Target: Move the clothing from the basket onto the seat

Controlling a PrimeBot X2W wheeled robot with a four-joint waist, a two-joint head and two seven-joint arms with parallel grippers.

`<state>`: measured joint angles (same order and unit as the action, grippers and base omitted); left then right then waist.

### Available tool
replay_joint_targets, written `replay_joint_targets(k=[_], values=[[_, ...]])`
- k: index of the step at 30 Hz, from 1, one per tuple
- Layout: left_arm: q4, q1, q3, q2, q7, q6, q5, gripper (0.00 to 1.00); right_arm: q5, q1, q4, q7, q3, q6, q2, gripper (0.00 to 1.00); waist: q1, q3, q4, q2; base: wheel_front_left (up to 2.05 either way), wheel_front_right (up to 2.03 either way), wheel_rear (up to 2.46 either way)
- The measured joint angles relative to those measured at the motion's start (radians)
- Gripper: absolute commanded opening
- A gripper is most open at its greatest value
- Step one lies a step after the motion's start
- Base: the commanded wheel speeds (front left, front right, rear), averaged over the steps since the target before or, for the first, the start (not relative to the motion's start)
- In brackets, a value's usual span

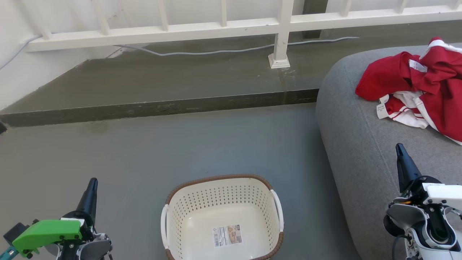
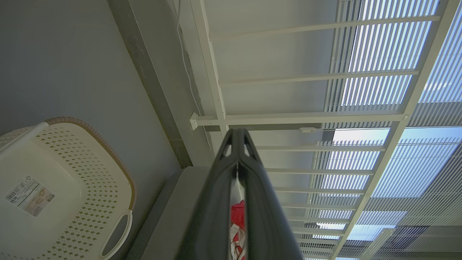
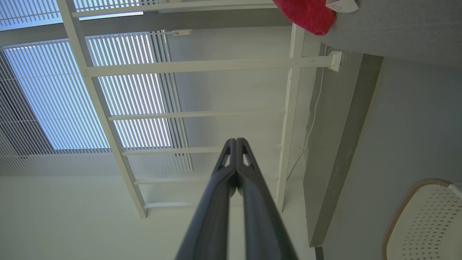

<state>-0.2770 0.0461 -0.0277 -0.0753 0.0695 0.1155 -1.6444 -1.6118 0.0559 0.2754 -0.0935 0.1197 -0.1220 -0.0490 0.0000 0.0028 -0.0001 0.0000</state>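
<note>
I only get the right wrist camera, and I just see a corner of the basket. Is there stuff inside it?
Observer: No clothes. The head view shows the basket holding just a sticker on its floor.
Operator: What's that red bit at the top of my picture?
Observer: The clothing, heaped on the seat to the robot's right of the basket.
Operator: Is the other hand holding something?
Observer: No. The left fingers are shut together, gripping nothing.
</note>
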Motion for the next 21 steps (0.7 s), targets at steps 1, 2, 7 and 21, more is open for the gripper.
replay_joint_targets(k=[1, 2, 7, 21], values=[[0.000, 0.000, 0.000, 0.000, 0.000, 0.000, 0.000, 0.00, 0.000, 0.000, 0.000, 0.000, 0.000, 0.000, 0.000, 0.00, 0.0000, 0.000, 0.000, 0.0000, 0.00, 0.00, 0.00], [0.000, 0.000, 0.000, 0.000, 0.000, 0.000, 0.000, 0.00, 0.000, 0.000, 0.000, 0.000, 0.000, 0.000, 0.000, 0.00, 0.0000, 0.000, 0.000, 0.0000, 0.00, 0.00, 0.00], [-0.001, 0.000, 0.000, 0.000, 0.000, 0.000, 0.000, 0.00, 0.000, 0.000, 0.000, 0.000, 0.000, 0.000, 0.000, 0.00, 0.0000, 0.000, 0.000, 0.0000, 0.00, 0.00, 0.00], [-0.002, 0.001, -0.001, 0.000, 0.000, 0.000, 0.000, 0.00, 0.000, 0.000, 0.000, 0.000, 0.001, 0.000, 0.000, 0.00, 0.0000, 0.000, 0.000, 0.0000, 0.00, 0.00, 0.00]])
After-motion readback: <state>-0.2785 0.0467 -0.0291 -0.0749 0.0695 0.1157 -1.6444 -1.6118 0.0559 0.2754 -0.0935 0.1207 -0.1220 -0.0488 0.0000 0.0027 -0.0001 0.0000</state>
